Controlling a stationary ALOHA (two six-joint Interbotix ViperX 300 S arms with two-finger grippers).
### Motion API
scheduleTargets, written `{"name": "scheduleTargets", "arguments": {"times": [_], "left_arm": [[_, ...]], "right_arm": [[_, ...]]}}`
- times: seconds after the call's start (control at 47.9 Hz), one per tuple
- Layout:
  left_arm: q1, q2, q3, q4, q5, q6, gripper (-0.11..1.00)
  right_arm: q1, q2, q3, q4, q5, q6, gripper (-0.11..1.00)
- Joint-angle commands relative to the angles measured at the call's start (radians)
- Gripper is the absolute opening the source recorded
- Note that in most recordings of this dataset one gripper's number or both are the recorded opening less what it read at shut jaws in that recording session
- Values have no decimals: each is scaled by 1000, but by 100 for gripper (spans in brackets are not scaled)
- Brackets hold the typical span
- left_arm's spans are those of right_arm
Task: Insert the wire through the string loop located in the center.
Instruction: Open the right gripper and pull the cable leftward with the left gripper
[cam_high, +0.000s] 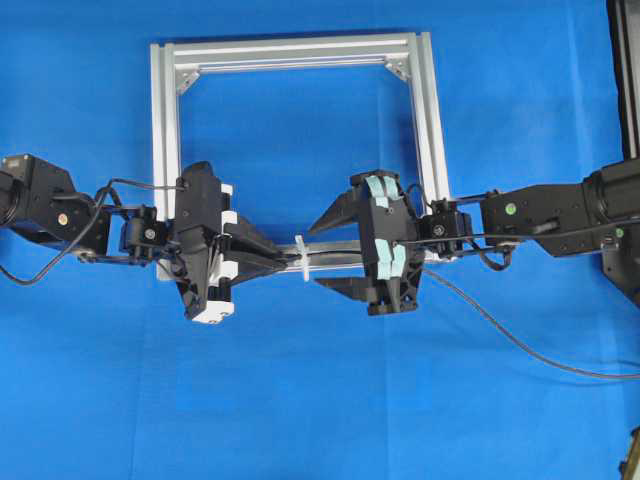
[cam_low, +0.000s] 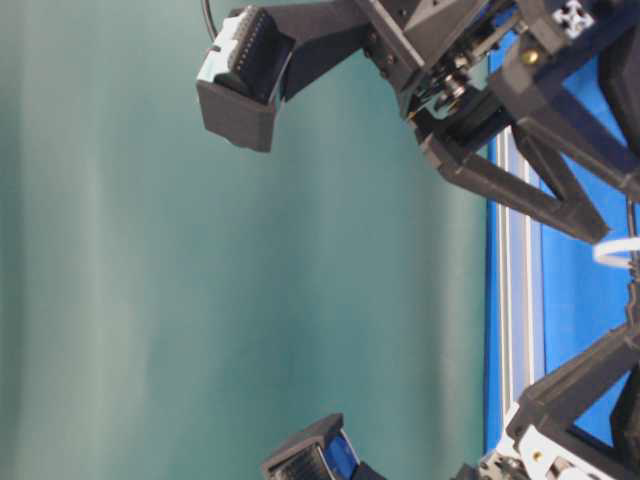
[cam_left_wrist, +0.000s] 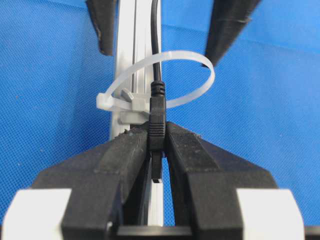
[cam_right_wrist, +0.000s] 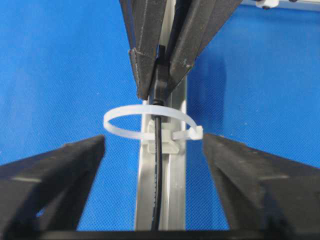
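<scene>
And the plug is through! In the left wrist view the left tool (cam_left_wrist: 157, 150) is clamped tight on the dark plug end of the wire (cam_left_wrist: 155, 60), and the cable runs away from it straight through the white string loop (cam_left_wrist: 170, 80), which stands up over the aluminium bar (cam_left_wrist: 125, 50) of the silver frame (cam_high: 165, 100). The right wrist view confirms it from the other side: the black cable passes under the arch of the loop and lies along the bar's groove, towards the left tool's closed tips just beyond. The right tool (cam_right_wrist: 155, 150) has its jaws spread wide, one either side of the bar, holding nothing; the cable runs between them untouched. From overhead, both tools sit on the frame's near bar, left and right of the loop at the centre, and the rest of the wire trails off across the blue desk (cam_high: 320, 400) to the right edge. So I'd call the threading itself done: the tip has cleared the loop and sits secure on the far side. What looks left is small, perhaps drawing more cable through, then letting go and backing both arms off without dragging the plug back out.
</scene>
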Motion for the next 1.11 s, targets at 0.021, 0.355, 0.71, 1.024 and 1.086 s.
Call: {"name": "scheduleTargets", "arguments": {"times": [0.021, 0.355, 0.71, 1.024, 1.086], "left_arm": [[2, -17, -8, 2, -8, 2, 7], [2, -40, 15, 2, -8, 3, 7], [-15, -179, 179, 2, -17, 3, 7], [-46, -313, 368, 2, -44, -11, 7], [-49, -344, 403, 2, -44, -12, 7]], "right_arm": [[3, -14, -15, -2, -2, 2, 89], [2, -14, -15, -3, 0, 2, 96], [3, -21, -12, -2, 2, 2, 96], [3, -29, -25, -2, 34, 3, 96], [3, -31, -25, -2, 40, 5, 96]]}}
